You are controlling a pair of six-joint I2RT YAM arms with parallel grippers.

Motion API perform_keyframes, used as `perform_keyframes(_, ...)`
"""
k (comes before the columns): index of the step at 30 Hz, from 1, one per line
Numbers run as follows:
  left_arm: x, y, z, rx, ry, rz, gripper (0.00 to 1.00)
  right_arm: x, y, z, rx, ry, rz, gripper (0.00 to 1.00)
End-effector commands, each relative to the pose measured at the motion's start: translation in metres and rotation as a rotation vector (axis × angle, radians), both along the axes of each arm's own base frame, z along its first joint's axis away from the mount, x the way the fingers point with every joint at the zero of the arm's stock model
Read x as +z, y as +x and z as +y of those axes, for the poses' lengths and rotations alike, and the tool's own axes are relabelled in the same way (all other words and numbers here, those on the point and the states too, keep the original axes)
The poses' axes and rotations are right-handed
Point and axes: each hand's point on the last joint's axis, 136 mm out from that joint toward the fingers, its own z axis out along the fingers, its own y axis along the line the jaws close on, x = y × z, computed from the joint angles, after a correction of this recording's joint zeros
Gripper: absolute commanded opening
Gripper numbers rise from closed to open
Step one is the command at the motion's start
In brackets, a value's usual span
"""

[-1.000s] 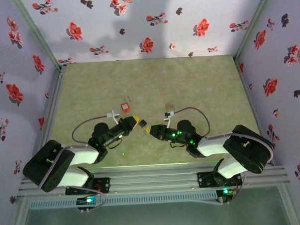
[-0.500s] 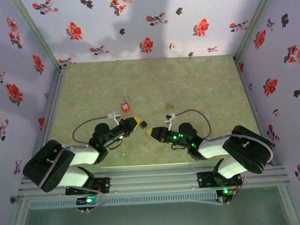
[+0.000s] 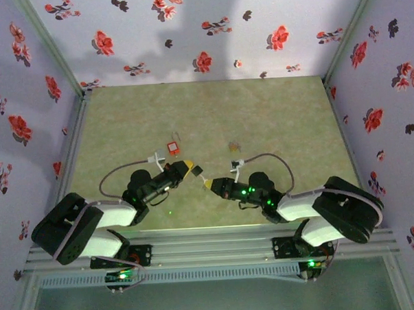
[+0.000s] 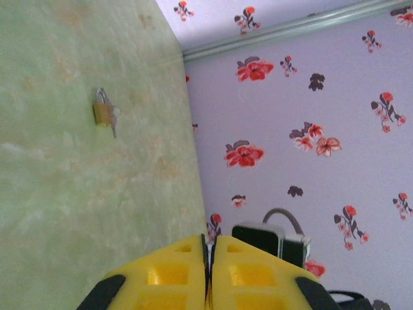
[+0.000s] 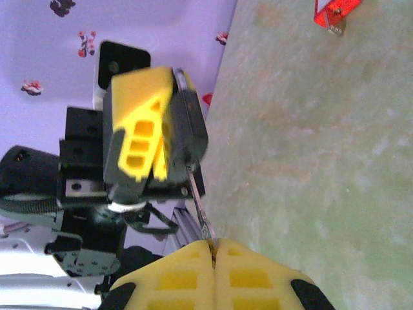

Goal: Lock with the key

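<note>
My left gripper (image 3: 188, 168) is shut on a small black padlock (image 3: 197, 172) and holds it off the table. In the right wrist view that padlock (image 5: 192, 126) sits against the left gripper's yellow fingers (image 5: 139, 126). My right gripper (image 5: 213, 248) is shut on the bow of a thin metal key (image 5: 199, 200). The key's tip reaches the padlock's lower end; I cannot tell whether it is inside. In the top view the right gripper (image 3: 207, 184) is just right of and nearer than the padlock. The left gripper (image 4: 208, 248) has its jaws slightly apart.
A small brass padlock (image 3: 234, 147) with a key lies on the green mat, also seen in the left wrist view (image 4: 102, 114). A red tag with a ring (image 3: 172, 146) lies beyond the left gripper, and it appears in the right wrist view (image 5: 337, 11). Flowered walls enclose the table.
My right gripper has drawn back toward the near edge and slightly right with the key. The left gripper and black padlock have stayed in place.
</note>
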Motion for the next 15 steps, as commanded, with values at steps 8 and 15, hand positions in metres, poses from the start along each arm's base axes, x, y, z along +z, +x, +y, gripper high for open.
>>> perform_keyframes(8, 0.02, 0.017, 0.003, 0.052, -0.041, -0.054, 0.0, -0.001, -0.013, -0.023, -0.019, -0.107, -0.043, 0.0)
perform_keyframes(15, 0.003, 0.026, -0.018, -0.03, -0.016, 0.014, 0.0, 0.016, -0.001, -0.076, -0.199, -0.33, -0.158, 0.0)
